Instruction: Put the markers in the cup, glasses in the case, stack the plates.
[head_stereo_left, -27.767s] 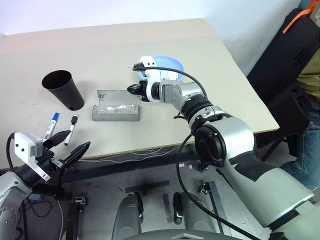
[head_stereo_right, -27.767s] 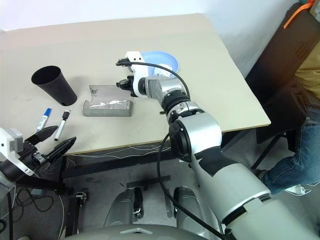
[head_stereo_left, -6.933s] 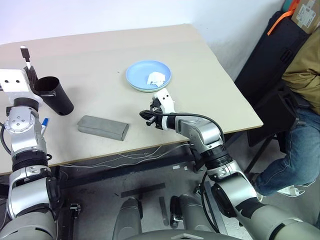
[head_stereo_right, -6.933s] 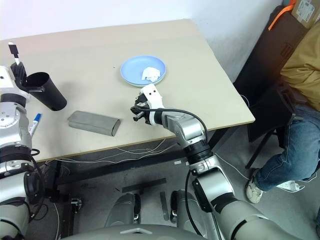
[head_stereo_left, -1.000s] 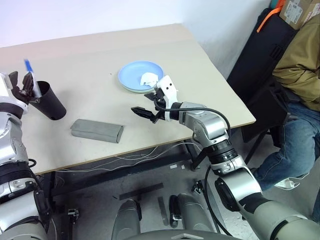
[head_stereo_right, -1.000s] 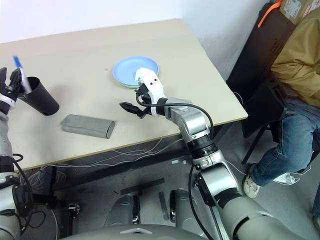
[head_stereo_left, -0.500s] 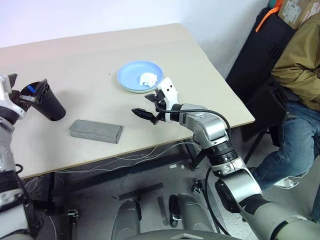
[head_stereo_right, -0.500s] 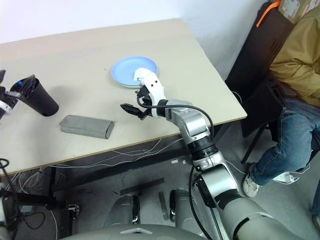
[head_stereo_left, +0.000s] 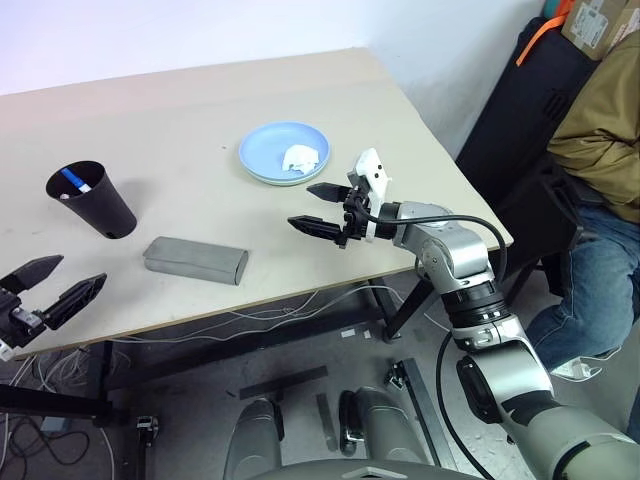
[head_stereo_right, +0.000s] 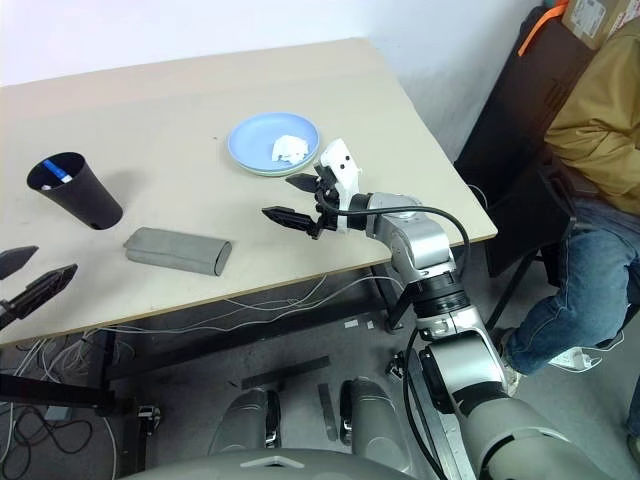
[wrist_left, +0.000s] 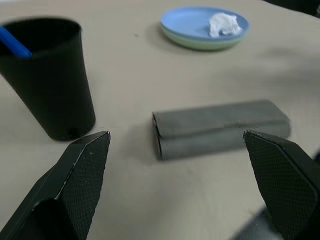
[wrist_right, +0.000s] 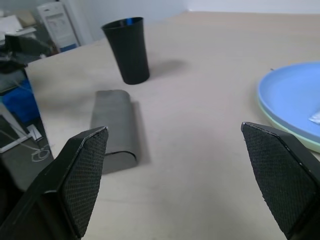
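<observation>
Markers (head_stereo_left: 70, 180) sit in the cup (head_stereo_left: 91, 200), case (head_stereo_left: 195, 262) closed, plates (head_stereo_left: 284, 153) stacked; both grippers, left (head_stereo_left: 52, 286) and right (head_stereo_left: 322, 208), spread empty. Probably finished.

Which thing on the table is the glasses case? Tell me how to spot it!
Look at the big beige table. Near its front edge, between the black cup and the blue plate stacked on a green one, lies the case. It is the only grey thing there: long, flat-lying, shut, with rounded edges.
</observation>
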